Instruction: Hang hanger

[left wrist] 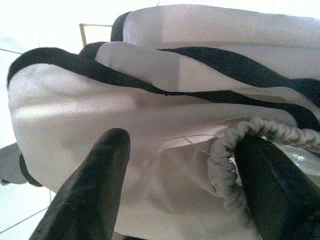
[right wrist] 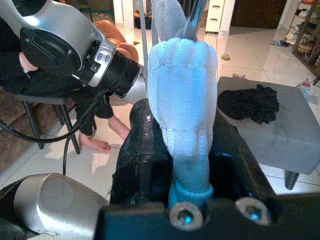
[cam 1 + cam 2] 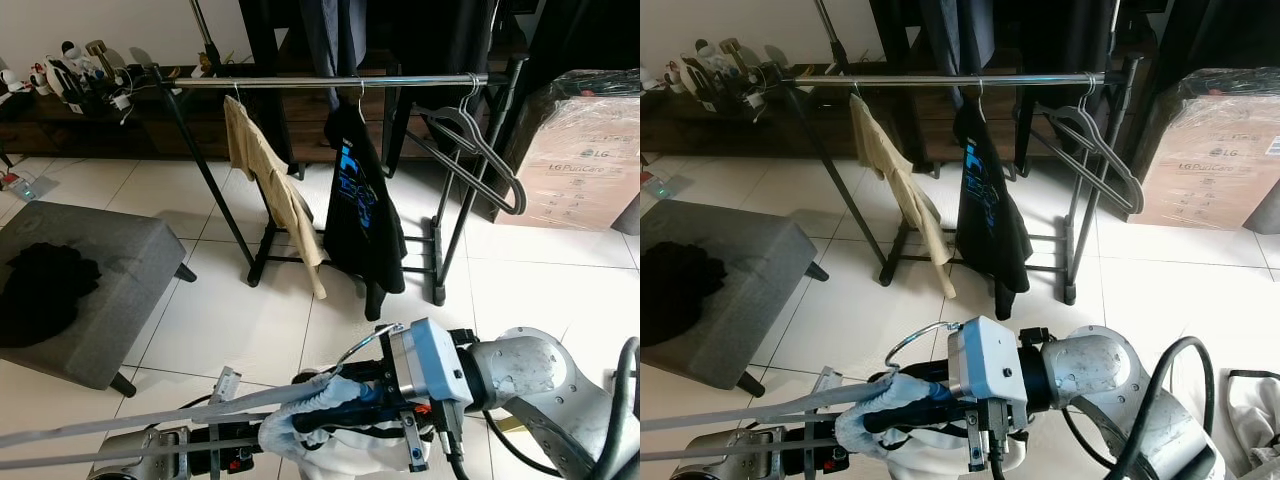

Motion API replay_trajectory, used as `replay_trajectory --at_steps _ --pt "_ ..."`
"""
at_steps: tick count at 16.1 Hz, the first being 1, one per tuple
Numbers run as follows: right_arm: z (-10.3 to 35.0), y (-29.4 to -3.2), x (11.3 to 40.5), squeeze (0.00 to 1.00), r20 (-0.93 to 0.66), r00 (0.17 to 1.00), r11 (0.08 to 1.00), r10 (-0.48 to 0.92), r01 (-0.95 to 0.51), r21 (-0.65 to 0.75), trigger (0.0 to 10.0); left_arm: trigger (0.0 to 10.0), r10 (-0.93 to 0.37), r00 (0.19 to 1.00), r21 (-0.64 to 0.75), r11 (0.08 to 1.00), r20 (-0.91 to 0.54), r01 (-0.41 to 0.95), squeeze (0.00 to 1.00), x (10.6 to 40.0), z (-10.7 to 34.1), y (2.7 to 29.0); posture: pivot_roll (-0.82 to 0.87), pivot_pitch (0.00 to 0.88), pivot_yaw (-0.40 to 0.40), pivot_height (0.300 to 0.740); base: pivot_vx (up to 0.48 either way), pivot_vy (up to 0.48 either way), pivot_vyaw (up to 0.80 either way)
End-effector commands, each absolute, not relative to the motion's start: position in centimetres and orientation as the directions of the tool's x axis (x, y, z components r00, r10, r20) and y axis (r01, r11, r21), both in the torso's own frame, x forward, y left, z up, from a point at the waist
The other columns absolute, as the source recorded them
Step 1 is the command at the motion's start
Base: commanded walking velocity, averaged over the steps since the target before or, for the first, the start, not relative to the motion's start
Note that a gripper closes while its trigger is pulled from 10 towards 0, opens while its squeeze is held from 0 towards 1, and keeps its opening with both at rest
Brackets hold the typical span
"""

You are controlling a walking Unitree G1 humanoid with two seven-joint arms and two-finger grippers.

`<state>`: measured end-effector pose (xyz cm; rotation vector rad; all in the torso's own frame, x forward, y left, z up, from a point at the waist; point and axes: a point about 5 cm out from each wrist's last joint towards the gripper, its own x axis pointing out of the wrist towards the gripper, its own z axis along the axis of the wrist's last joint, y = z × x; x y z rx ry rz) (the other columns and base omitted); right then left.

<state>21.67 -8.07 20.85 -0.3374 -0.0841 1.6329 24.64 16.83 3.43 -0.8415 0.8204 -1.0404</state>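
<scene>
A grey hanger, with a metal hook point(image 3: 365, 345), sits low in front of me, and my right gripper point(image 3: 335, 400) is shut on its neck. The right wrist view has gathered cloth clamped between the black fingers. A white garment with black stripes point(image 3: 340, 455) hangs from the hanger. My left gripper point(image 3: 225, 445) is low at the left. In the left wrist view its fingers point(image 1: 95, 185) are spread open against the white cloth point(image 1: 100, 110), beside a drawstring cord point(image 1: 225, 160). The chrome rail point(image 3: 330, 80) of the clothes rack stands farther ahead.
On the rail hang a beige garment point(image 3: 270, 180), a black T-shirt with blue print point(image 3: 360, 200) and empty grey hangers point(image 3: 470, 150). A grey ottoman point(image 3: 100, 260) with a black cloth point(image 3: 45, 285) is at the left. A wrapped cardboard box point(image 3: 585, 150) stands at the right.
</scene>
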Motion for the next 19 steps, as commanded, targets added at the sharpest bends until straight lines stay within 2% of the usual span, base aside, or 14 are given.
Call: replay_trajectory --at_steps 1,2,3,6,9,10,11,19 --pt "20.8 -7.7 21.1 0.00 -0.158 -0.083 -0.123 0.984 -0.958 -0.260 0.0 3.8 -0.934 0.325 -0.886 0.272 -0.149 0.375 0.00 24.6 3.7 17.5 -0.19 0.213 0.088 0.740 0.000 0.000 0.00" --pt "20.7 -7.8 21.1 0.00 -0.167 -0.080 -0.122 0.983 -0.959 -0.257 0.0 3.8 -0.936 0.326 -0.887 0.259 -0.133 0.383 0.00 24.7 3.9 17.5 -0.19 0.215 0.088 0.740 0.000 0.000 0.00" --pt "20.4 -7.9 21.2 0.00 -0.177 -0.077 -0.121 0.981 -0.960 -0.252 0.0 10.0 -0.939 0.328 -0.891 0.238 -0.108 0.387 0.00 24.8 4.3 17.5 -0.19 0.216 0.087 0.740 0.000 0.000 0.00" --pt "20.0 -7.6 21.1 0.00 -0.177 -0.092 -0.133 0.980 -0.963 -0.234 0.0 10.0 -0.966 0.242 -0.892 0.185 -0.088 0.413 0.00 24.1 4.6 16.6 -0.19 0.215 0.087 0.740 0.000 0.000 0.00" --pt "19.7 -7.5 20.9 0.00 -0.191 -0.105 -0.148 0.976 -0.962 -0.229 0.0 10.0 -0.974 0.215 -0.892 0.154 -0.066 0.425 0.00 23.9 4.9 16.2 -0.19 0.216 0.087 0.740 0.000 0.000 0.00" --pt "19.7 -7.5 20.9 0.00 -0.190 -0.105 -0.148 0.976 -0.962 -0.229 0.0 8.4 -0.974 0.210 -0.890 0.167 -0.083 0.424 0.00 23.8 4.7 16.2 -0.19 0.215 0.088 0.740 0.000 0.000 0.00" --pt "19.8 -7.5 20.9 0.00 -0.187 -0.103 -0.146 0.977 -0.961 -0.234 0.0 0.0 -0.971 0.212 -0.890 0.192 -0.112 0.413 0.00 23.7 4.4 16.3 -0.20 0.215 0.088 0.740 0.000 0.000 0.00" --pt "19.5 -7.8 21.5 0.00 -0.206 -0.070 -0.120 0.976 -0.963 -0.243 0.0 0.0 -0.958 0.213 -0.875 0.266 -0.192 0.405 0.00 23.2 3.7 17.4 -0.18 0.214 0.091 0.740 0.000 0.000 0.00"
